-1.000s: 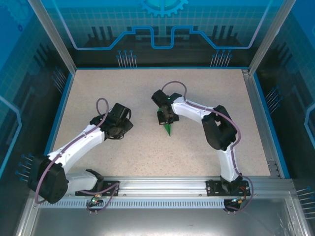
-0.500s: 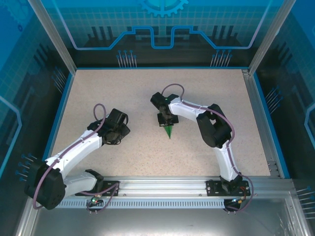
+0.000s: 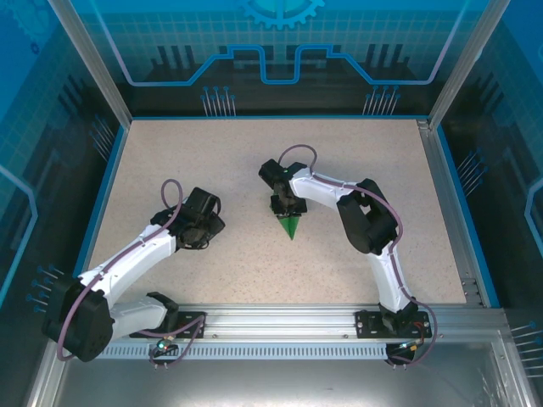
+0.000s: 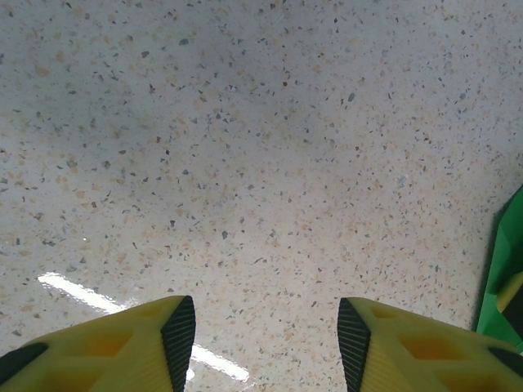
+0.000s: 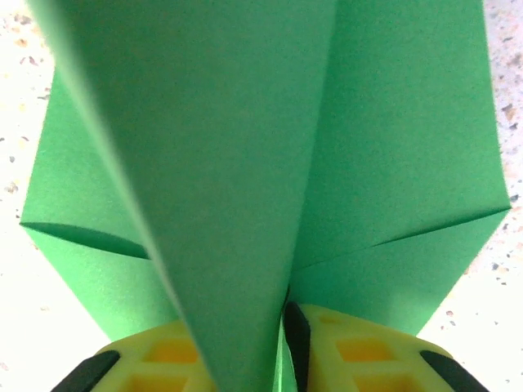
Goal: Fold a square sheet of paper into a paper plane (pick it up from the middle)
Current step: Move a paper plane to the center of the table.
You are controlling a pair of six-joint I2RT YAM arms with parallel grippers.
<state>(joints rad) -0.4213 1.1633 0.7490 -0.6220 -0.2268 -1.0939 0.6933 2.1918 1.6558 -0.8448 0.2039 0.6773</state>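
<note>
The square sheet of paper is folded into a narrow bright green paper plane (image 3: 290, 225) lying near the table's middle, its tip pointing toward the arms. My right gripper (image 3: 284, 203) is at its wide end. In the right wrist view the plane (image 5: 245, 163) has its upright centre fold between my right gripper's (image 5: 270, 327) jaws. A paper flap hides the left pad, so I cannot tell whether the jaws still pinch the fold. My left gripper (image 3: 202, 225) is off to the left, open (image 4: 265, 335) over bare table, with the plane's edge (image 4: 508, 269) at the far right.
The speckled table (image 3: 212, 161) has a blue rim and glass walls on three sides. An aluminium rail (image 3: 280, 318) with both arm bases runs along the near edge. The right arm's elbow (image 3: 369, 225) stands right of the plane.
The left gripper pulled back a little toward the near edge. The right arm's elbow shifted left while its gripper stayed at the plane, which has settled slightly.
</note>
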